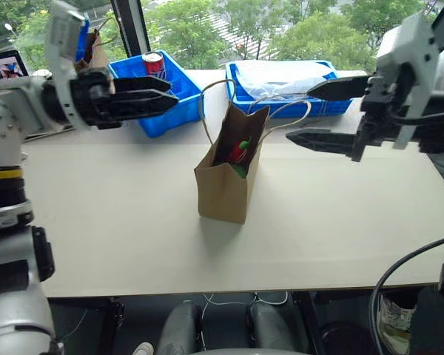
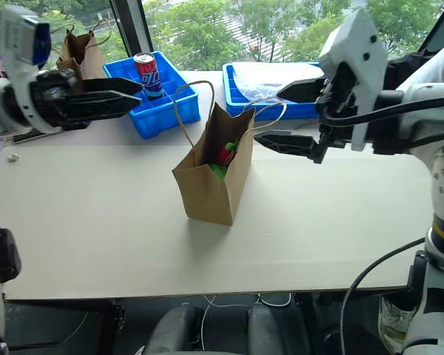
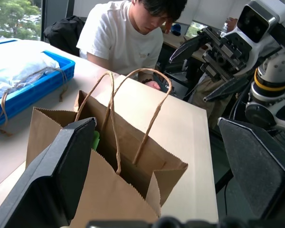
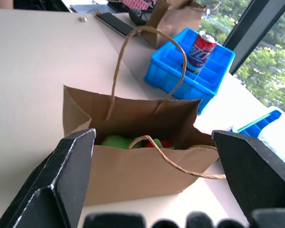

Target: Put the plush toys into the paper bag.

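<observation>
- Window wall behind with green trees outside; pale desk (image 1: 133, 222) runs across the head views in front of it.
- Left eye view: paper bag (image 1: 226, 188) stands upright mid-desk, mouth open, loop handles up. Red chili plush (image 1: 240, 151) and a bit of the green plush (image 1: 240, 171) sit inside it.
- Left gripper (image 1: 170, 95) hovers up left of the bag, fingers spread apart, empty. Right gripper (image 1: 300, 115) hovers up right of the bag, fingers wide, empty, not touching the bag.
- Behind the bag: small blue bin (image 1: 166, 100) with a red soda can (image 1: 154, 64) standing in it; wider blue tray (image 1: 281, 103) with a clear plastic wrap (image 1: 281, 78) on top. Second brown bag (image 1: 96, 52) at far left back.
- Right eye view: same layout, both grippers apart from the bag, nothing held.
- Left wrist view: black fingers (image 3: 52, 185) wide apart either side of the bag's open top; green plush peeks out inside. Person in a white shirt (image 3: 123, 35) sits past the desk's far edge, right gripper in the air beside.
- Right wrist view: fingers (image 4: 61, 185) well open, framing the bag; green and red plush lie at the bottom. Soda can in the blue bin beyond, phone-like dark slab (image 4: 115, 23) near the far bag.
</observation>
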`<move>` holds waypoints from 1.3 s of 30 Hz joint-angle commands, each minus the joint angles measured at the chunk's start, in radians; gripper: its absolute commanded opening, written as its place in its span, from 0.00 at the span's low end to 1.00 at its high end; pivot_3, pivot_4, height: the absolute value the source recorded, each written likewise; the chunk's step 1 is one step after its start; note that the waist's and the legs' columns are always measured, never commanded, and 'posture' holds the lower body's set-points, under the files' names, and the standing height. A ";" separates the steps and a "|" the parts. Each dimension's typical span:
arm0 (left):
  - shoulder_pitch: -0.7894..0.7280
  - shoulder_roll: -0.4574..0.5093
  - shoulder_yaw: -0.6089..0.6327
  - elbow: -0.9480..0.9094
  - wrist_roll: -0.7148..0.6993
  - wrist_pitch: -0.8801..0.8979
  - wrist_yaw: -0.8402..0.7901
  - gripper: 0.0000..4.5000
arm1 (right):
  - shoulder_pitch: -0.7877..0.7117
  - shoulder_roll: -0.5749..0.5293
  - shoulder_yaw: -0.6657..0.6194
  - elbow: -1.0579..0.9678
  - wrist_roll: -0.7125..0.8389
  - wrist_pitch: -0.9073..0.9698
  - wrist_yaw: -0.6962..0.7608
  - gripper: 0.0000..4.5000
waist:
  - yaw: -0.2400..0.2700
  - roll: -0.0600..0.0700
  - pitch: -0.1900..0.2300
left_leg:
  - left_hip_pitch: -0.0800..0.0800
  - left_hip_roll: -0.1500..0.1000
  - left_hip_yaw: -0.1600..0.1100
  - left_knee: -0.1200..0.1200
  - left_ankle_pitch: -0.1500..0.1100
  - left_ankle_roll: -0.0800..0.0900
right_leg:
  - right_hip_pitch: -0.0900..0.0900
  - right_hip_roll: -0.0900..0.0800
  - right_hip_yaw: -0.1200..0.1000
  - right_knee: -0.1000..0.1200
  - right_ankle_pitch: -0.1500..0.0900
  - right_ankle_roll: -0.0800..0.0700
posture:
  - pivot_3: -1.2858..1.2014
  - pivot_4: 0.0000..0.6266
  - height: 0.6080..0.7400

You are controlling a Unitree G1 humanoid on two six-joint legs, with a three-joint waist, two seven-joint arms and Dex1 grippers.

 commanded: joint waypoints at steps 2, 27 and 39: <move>0.204 0.097 -0.045 -0.122 0.093 -0.219 -0.192 0.99 | 0.159 -0.087 -0.066 -0.070 0.082 0.066 0.022 0.99 | 0.001 0.000 0.000 | 0.001 0.002 0.002 0.000 0.000 0.001 | 0.001 0.001 0.000 -0.002 0.000 0.000 | 0.52 0.24 1.00; 0.440 -0.318 -0.139 -0.478 0.150 -0.214 0.339 1.00 | 0.343 0.457 0.356 -0.014 -0.210 -0.317 -0.328 0.01 | 0.001 -0.001 0.000 | 0.001 0.003 0.003 0.003 0.002 0.003 | 0.001 0.001 0.001 0.003 0.001 -0.002 | 0.52 0.24 1.00; 0.435 -0.367 -0.199 -0.493 0.204 -0.224 0.457 1.00 | 0.260 0.569 0.450 0.115 -0.289 -0.384 -0.335 0.01 | 0.001 -0.001 0.000 | 0.002 0.003 0.003 0.003 0.002 0.003 | 0.001 0.001 0.001 0.003 0.002 -0.002 | 0.52 0.24 1.00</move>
